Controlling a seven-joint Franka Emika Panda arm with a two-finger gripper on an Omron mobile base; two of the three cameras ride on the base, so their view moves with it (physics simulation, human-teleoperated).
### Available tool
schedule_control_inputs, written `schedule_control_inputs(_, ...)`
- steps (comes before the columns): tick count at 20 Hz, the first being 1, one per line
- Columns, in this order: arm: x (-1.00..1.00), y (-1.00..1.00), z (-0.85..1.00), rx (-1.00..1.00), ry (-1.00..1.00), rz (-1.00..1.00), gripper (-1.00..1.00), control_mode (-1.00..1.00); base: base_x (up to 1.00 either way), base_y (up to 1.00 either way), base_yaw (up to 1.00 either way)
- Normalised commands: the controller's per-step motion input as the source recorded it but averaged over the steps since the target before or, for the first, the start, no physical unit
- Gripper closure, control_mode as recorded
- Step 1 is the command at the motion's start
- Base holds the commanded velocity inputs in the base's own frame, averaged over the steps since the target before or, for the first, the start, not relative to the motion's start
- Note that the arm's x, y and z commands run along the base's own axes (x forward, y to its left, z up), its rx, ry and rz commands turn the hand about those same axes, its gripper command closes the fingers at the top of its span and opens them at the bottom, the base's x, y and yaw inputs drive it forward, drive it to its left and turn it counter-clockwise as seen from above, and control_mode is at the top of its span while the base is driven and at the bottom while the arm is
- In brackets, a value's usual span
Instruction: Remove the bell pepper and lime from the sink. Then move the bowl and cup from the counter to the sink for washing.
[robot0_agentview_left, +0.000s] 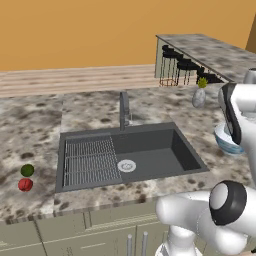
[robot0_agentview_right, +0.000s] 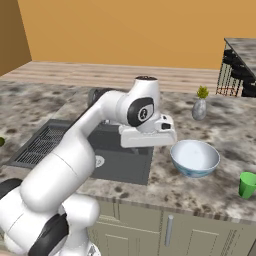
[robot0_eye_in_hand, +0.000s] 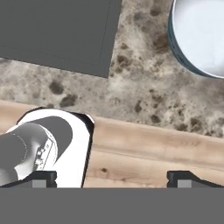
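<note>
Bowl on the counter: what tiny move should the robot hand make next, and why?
Probably slide the open gripper sideways toward the bowl and lower it over the rim. The bell pepper and lime already lie on the counter beside the sink, so the bowl seems next. In the hand view the bowl sits off at the corner, not between the fingertips.

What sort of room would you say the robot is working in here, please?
Most likely a home kitchen: a dark grey recessed sink with a dark faucet is set in a speckled stone counter over pale grey-green cabinets, and a raised stone bar with black stools stands behind.
</note>
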Motion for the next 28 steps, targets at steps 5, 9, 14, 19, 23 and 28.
schedule_control_inputs(5,0.22,-0.07,-0.11,0.03,0.0,0.04,-1.0,-1.0,0.0,0.0,0.0)
schedule_control_inputs(9,0.2,-0.01,-0.18,0.1,0.0,0.0,-1.0,-1.0,0.0,0.0,0.0)
schedule_control_inputs(14,0.22,-0.07,-0.19,0.03,0.0,0.0,-1.0,-1.0,0.0,0.0,0.0)
schedule_control_inputs(19,0.25,-0.11,-0.12,-0.09,0.0,0.0,-1.0,-1.0,0.0,0.0,0.0)
schedule_control_inputs(23,0.21,-0.09,-0.23,-0.07,-0.01,0.0,-1.0,-1.0,0.0,0.0,0.0)
schedule_control_inputs(28,0.21,-0.04,-0.3,0.0,0.0,0.0,-1.0,-1.0,0.0,0.0,0.0)
